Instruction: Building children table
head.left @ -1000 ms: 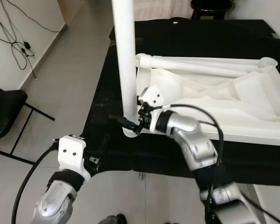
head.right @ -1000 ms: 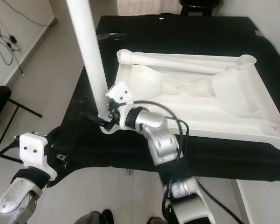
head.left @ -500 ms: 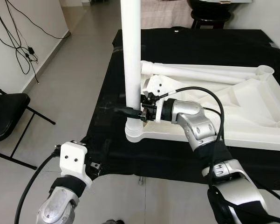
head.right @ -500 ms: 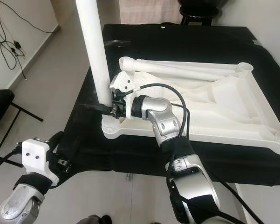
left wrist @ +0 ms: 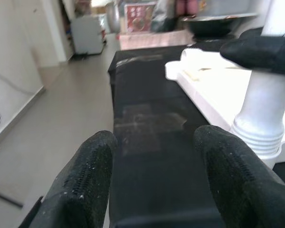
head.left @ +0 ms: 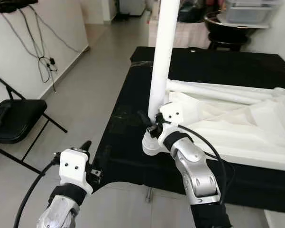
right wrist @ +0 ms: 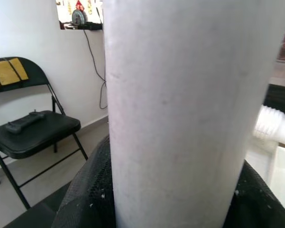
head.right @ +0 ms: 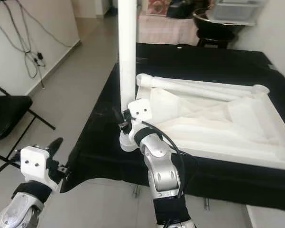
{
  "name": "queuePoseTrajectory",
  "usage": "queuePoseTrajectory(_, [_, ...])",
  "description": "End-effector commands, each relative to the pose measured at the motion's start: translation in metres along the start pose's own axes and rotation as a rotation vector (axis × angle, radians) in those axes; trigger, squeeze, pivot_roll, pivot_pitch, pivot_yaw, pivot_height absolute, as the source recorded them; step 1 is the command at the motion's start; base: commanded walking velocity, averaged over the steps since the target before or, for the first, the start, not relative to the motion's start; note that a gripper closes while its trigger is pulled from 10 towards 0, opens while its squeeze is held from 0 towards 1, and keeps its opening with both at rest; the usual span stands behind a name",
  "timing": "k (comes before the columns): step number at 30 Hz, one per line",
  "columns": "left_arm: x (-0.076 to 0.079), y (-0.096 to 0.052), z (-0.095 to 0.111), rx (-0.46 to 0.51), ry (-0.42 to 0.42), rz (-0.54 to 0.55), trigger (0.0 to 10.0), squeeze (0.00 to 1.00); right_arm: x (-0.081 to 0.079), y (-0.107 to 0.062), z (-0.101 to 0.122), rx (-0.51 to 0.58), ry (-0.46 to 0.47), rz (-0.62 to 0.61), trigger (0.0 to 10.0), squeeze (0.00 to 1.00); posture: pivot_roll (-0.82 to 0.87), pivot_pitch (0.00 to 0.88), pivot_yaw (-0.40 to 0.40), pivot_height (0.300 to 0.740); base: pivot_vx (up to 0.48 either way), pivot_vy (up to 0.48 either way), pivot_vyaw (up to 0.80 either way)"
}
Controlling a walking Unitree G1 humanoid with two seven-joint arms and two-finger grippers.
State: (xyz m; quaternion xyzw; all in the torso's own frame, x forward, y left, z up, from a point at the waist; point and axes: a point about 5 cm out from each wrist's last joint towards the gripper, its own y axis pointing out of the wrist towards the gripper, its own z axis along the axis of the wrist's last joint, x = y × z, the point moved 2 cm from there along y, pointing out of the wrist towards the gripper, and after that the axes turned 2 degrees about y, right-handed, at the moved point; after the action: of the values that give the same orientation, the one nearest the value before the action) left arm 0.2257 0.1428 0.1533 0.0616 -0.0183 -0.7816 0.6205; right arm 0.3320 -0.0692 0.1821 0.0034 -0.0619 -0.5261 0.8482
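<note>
A white children's table top (head.left: 237, 128) lies upside down on a black-covered table (head.left: 123, 118). A long white leg (head.left: 161, 57) stands upright in its near-left corner socket (head.left: 151, 145). My right gripper (head.left: 149, 124) is shut on this leg just above the socket. In the right wrist view, black fingers (right wrist: 85, 199) wrap both sides of the leg (right wrist: 180, 118). A second white leg (head.left: 218, 90) lies along the top's far edge. My left gripper (left wrist: 154, 142) is open and holds nothing. It hangs low at the table's near-left corner, apart from the socket (left wrist: 258, 137).
A black folding chair (head.left: 14, 118) stands on the tiled floor to the left, with a small dark object on its seat. Cables (head.left: 45, 61) hang down the left wall. A dark stool (head.left: 227, 23) and boxes stand beyond the table's far edge.
The camera has shifted and now looks further into the room. My right gripper stays shut on the leg, while its forearm has swung from the right side to the front. The left arm has hardly moved.
</note>
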Motion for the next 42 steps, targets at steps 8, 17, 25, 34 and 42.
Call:
queuePoseTrajectory(8, [-0.005, 0.005, -0.004, -0.004, 0.009, 0.026, 10.0, 0.00, -0.006, 0.006, -0.023, -0.104, -0.041, 0.116, 10.0, 0.56, 0.06, 0.104, 0.024, 0.740, 0.000, 0.000, 0.00])
queuePoseTrajectory(17, [-0.003, 0.008, -0.004, 0.000, -0.002, 0.027, 10.0, 0.00, -0.024, 0.013, 0.009, -0.004, -0.008, 0.565, 10.0, 0.00, 0.07, 0.109, 0.018, 0.740, 0.000, 0.000, 0.00])
queuePoseTrajectory(25, [-0.001, 0.008, -0.002, 0.002, -0.004, 0.021, 10.0, 0.00, -0.015, 0.024, 0.010, -0.053, -0.094, 0.734, 10.0, 0.00, 0.08, 0.125, 0.015, 0.740, 0.000, 0.000, 0.00])
queuePoseTrajectory(34, [0.000, 0.009, -0.001, 0.007, 0.007, 0.026, 10.0, 0.00, -0.007, 0.038, 0.019, -0.061, -0.071, 0.781, 0.0, 0.00, 0.10, 0.140, -0.006, 0.740, 0.000, 0.000, 0.00])
queuePoseTrajectory(42, [0.002, 0.006, 0.001, 0.001, 0.007, -0.002, 10.0, 0.00, 0.010, 0.031, 0.001, -0.117, -0.031, 0.652, 0.0, 0.00, 0.06, 0.158, 0.000, 0.740, 0.000, 0.000, 0.00])
